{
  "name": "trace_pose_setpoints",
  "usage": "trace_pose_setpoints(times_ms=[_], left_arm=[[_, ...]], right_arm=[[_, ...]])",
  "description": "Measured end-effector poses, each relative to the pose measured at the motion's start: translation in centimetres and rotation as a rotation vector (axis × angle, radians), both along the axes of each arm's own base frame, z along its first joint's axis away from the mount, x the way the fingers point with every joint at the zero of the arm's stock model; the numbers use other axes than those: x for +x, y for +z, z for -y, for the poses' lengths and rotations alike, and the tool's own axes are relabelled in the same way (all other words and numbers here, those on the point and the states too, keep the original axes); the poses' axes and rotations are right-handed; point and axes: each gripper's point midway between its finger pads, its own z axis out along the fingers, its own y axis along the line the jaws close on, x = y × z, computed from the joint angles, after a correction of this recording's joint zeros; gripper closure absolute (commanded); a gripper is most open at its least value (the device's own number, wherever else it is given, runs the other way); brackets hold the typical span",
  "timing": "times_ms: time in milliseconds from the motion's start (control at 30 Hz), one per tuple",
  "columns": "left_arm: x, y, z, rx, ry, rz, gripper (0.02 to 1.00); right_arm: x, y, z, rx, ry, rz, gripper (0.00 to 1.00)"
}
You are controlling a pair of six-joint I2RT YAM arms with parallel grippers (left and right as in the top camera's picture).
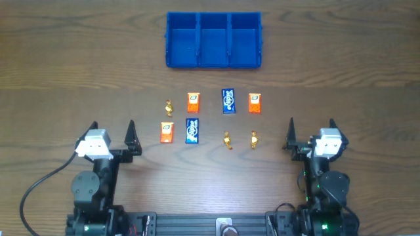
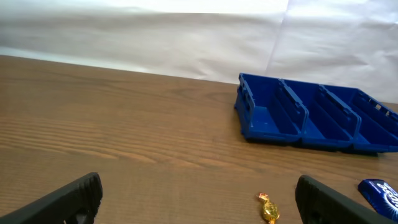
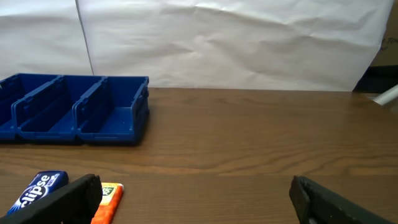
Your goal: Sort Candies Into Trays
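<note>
A blue three-compartment tray (image 1: pixel 214 40) sits at the far middle of the table, all compartments bare; it also appears as the tray (image 2: pixel 311 118) and the tray (image 3: pixel 81 109). In front of it lie candies: three orange packets (image 1: pixel 193 101), (image 1: pixel 254 103), (image 1: pixel 167 132), two blue packets (image 1: pixel 228 101), (image 1: pixel 192 130), and three gold-wrapped sweets (image 1: pixel 168 107), (image 1: pixel 227 140), (image 1: pixel 254 139). My left gripper (image 1: pixel 113 134) stands open at the near left, empty. My right gripper (image 1: pixel 312 132) stands open at the near right, empty. The left wrist view shows a gold sweet (image 2: pixel 269 209).
The table is brown wood (image 1: pixel 65 65). A white backdrop (image 3: pixel 236 43) stands behind the far edge. A black cable (image 1: pixel 39 190) curls beside the left arm's base.
</note>
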Motion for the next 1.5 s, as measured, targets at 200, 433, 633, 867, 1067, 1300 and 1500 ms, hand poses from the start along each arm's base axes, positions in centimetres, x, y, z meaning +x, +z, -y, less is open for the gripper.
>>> trace_pose_setpoints(times_ms=[200, 433, 633, 867, 1067, 1300, 1500], left_arm=[[0.0, 0.0, 0.0, 0.0, 0.0, 0.0, 0.02], [0.0, 0.0, 0.0, 0.0, 0.0, 0.0, 0.02], [0.0, 0.0, 0.0, 0.0, 0.0, 0.0, 0.023], [0.0, 0.0, 0.0, 0.0, 0.0, 0.0, 0.023], [0.0, 0.0, 0.0, 0.0, 0.0, 0.0, 0.02], [0.0, -0.1, 0.1, -0.004, -0.002, -0.007, 0.018], [0.1, 4.1, 2.7, -0.032, -0.126, -0.309, 0.018]], right_arm=[[0.0, 0.0, 0.0, 0.0, 0.0, 0.0, 0.003], [0.0, 0.0, 0.0, 0.0, 0.0, 0.0, 0.003], [0.0, 0.0, 0.0, 0.0, 0.0, 0.0, 0.003], [0.0, 0.0, 0.0, 0.0, 0.0, 0.0, 0.003], [0.0, 0.0, 0.0, 0.0, 0.0, 0.0, 0.005], [0.0, 0.0, 0.0, 0.0, 0.0, 0.0, 0.003], [0.0, 0.0, -0.1, 0.0, 0.004, 0.001, 0.003]])
